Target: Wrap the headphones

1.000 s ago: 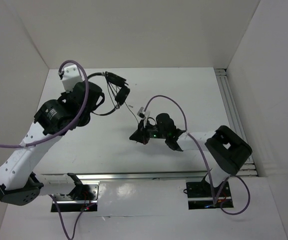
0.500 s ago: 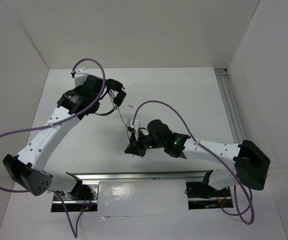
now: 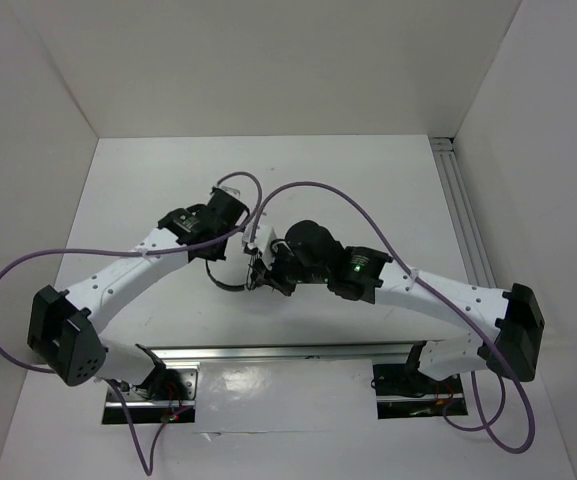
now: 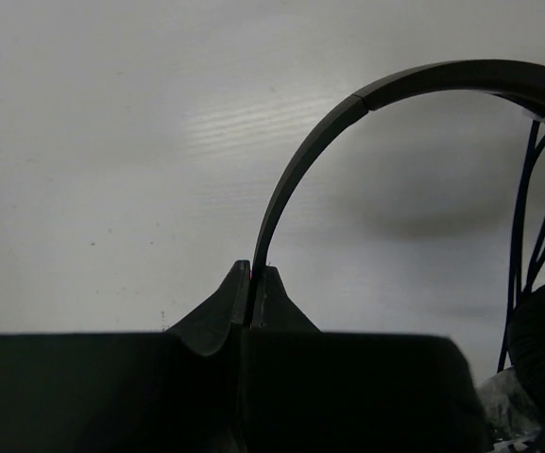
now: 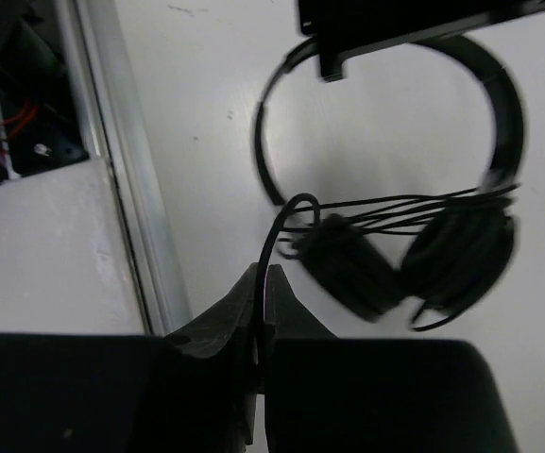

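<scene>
The black headphones (image 5: 348, 266) hang just above the white table, near its front edge. Their thin headband (image 4: 310, 160) rises in an arc out of my left gripper (image 4: 253, 274), which is shut on it. Several turns of thin black cord (image 5: 404, 212) lie across the two padded ear cups. A loop of that cord (image 5: 277, 231) runs into my right gripper (image 5: 263, 276), which is shut on it. From above, the two wrists meet over the headphones (image 3: 233, 284) and hide most of them; the right gripper (image 3: 261, 275) sits just right of the left gripper (image 3: 226, 250).
An aluminium rail (image 3: 298, 352) runs along the table's near edge, close below the grippers, and shows again as a rail (image 5: 126, 189) in the right wrist view. A second rail (image 3: 463, 210) lines the right side. White walls enclose the table. Purple cables (image 3: 318, 190) arch over both arms.
The left arm lowered the headphones toward the table. The right gripper rose with the cord and now sits beside the left gripper.
</scene>
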Robot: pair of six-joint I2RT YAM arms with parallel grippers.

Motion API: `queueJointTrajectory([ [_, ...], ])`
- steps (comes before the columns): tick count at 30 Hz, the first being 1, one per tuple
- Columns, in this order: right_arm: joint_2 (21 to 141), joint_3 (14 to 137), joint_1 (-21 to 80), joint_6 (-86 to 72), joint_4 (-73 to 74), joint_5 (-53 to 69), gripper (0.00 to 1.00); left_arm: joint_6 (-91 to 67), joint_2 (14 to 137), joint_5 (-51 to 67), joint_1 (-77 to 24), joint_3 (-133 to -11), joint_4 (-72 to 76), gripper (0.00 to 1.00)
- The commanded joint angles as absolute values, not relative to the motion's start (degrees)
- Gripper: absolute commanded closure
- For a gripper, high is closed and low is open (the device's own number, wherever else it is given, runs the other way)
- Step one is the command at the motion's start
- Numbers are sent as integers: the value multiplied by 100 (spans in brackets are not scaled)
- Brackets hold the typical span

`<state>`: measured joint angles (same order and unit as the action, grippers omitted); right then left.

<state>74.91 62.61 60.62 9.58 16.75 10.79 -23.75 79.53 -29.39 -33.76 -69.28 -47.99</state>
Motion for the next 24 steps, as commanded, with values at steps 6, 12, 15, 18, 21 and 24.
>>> queueJointTrajectory([
  [6, 7523, 6653, 6371, 1187, 2435, -746, 93, -1608, 7410, -1706, -4411, -6469, -4342, 100],
  [12, 7146, 6303, 6661, 1125, 2137, -2038, 89, -1556, 7155, -1074, -4710, -6249, -4342, 100],
  [15, 6988, 6039, 6802, 1125, 1899, -2774, 89, -1494, 7102, -705, -4852, -6249, -4403, 100],
  [18, 6935, 5863, 6855, 1178, 1627, -3462, 89, -1494, 6901, -580, -4975, -6179, -4403, 100],
  [21, 6995, 5810, 6855, 1178, 1547, -3769, 89, -1556, 6654, -580, -5027, -6127, -4403, 100],
  [24, 7048, 5748, 6855, 1178, 1425, -3972, 89, -1608, 6346, -633, -5027, -6126, -4517, 100],
])
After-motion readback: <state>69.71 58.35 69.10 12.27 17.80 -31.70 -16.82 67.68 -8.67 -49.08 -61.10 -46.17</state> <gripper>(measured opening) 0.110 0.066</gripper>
